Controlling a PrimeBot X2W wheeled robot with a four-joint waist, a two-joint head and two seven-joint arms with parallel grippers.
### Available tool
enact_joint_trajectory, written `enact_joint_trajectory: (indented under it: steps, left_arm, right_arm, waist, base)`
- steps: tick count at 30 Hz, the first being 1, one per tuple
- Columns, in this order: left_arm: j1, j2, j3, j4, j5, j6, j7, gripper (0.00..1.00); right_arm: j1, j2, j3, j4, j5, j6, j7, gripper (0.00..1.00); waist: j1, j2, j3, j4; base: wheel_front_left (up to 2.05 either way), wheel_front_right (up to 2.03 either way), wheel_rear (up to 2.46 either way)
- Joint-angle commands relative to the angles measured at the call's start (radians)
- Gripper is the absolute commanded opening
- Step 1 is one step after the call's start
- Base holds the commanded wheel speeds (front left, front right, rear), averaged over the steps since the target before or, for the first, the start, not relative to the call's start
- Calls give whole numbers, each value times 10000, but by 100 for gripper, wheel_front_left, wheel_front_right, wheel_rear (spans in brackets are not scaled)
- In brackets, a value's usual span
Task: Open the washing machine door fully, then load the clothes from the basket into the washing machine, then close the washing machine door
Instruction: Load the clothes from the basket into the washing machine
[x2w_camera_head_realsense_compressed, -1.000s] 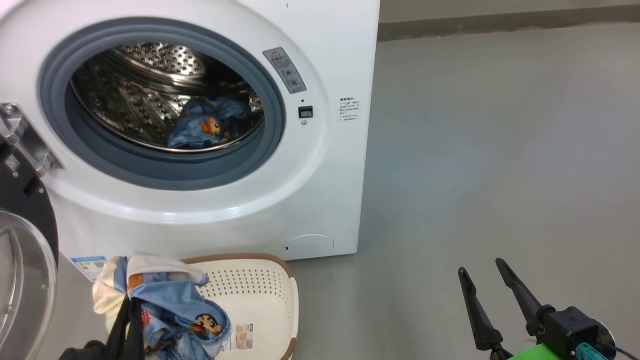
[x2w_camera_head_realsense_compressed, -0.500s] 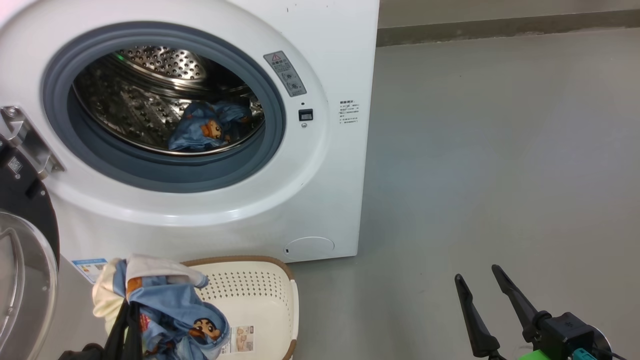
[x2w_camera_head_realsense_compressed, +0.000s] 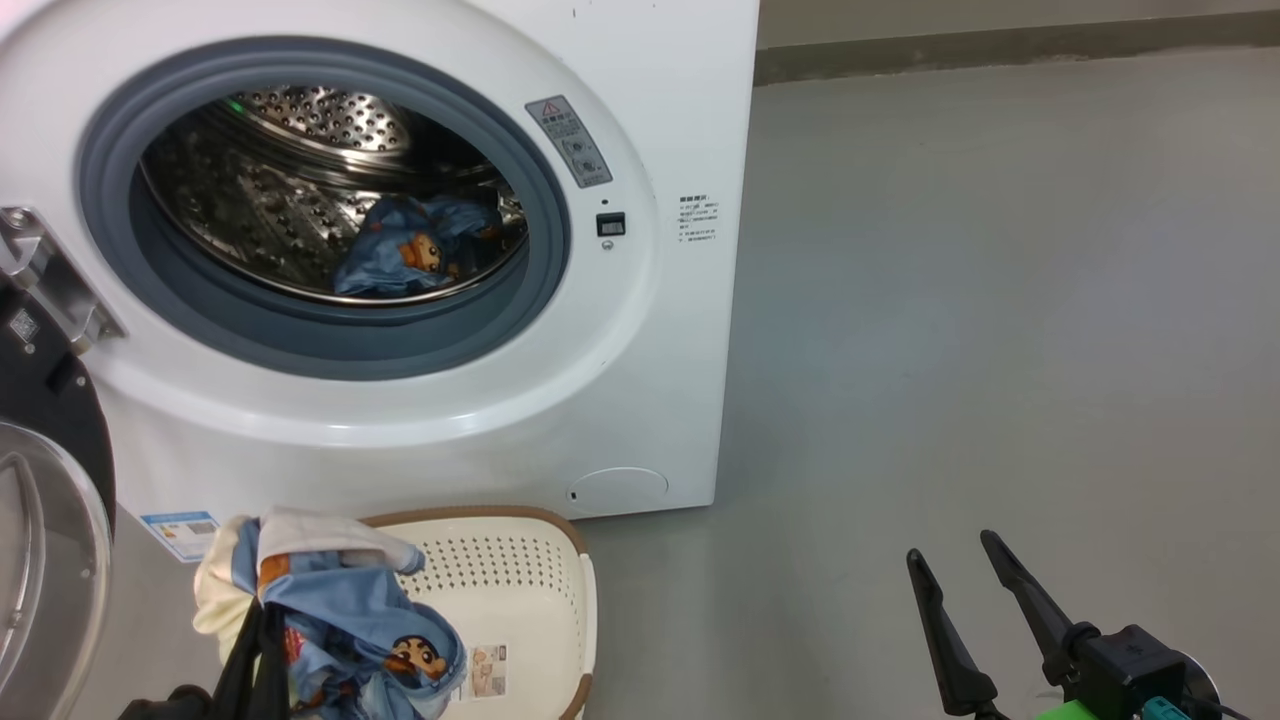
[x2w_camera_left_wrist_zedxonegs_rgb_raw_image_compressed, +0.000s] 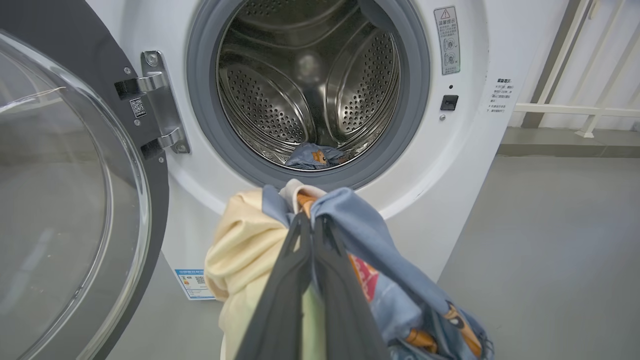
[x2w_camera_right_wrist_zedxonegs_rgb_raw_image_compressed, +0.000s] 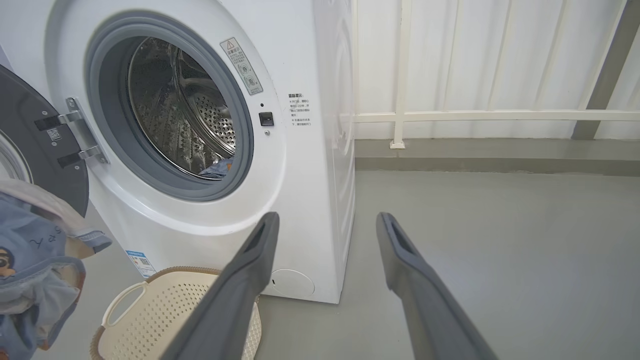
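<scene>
The white washing machine stands with its door swung wide open at the left. One light blue garment lies inside the steel drum. My left gripper is shut on a bundle of clothes, light blue with a cream piece, hanging above the basket and below the drum opening. The bundle hides the basket's left half. Low at the right, my right gripper stands open and empty over the floor, its fingers spread wide in the right wrist view.
Grey floor stretches to the right of the machine. A white railing runs along the wall behind. The open door's glass bowl bulges close on the left. The basket stands right in front of the machine.
The left gripper with the clothes bundle has hardly moved. The right gripper has sunk slightly lower in the head view. The camera wobbled a little.
</scene>
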Motion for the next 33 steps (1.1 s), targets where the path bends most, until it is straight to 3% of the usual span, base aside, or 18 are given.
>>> enact_joint_trajectory:
  steps: [1,19,27,33]
  left_arm:
    - [-486,195,313,-204,-17,84,-48,0]
    - [-3613,497,546,1703,-595,-476,-171,0]
    - [-5877,1099,955,3040,-1054,-840,245,0]
    - [-7510,1859,1160,3796,-1284,-1147,997,0]
  right_arm:
    - [-217,-35,263,-265,195,27,-74,100]
    - [-956,-35,247,-481,253,27,-248,100]
    - [-1640,-35,369,-434,492,27,-487,100]
    - [-2175,-35,483,-218,956,27,-635,100]
  waist:
    - [0,0,89,-22]
    - [0,0,2065,-856]
    - [0,0,3516,-1585]
    - [0,0,4528,-2289]
  base:
    - [0,0,0]
    - [0,0,0]
    - [0,0,0]
    - [0,0,0]
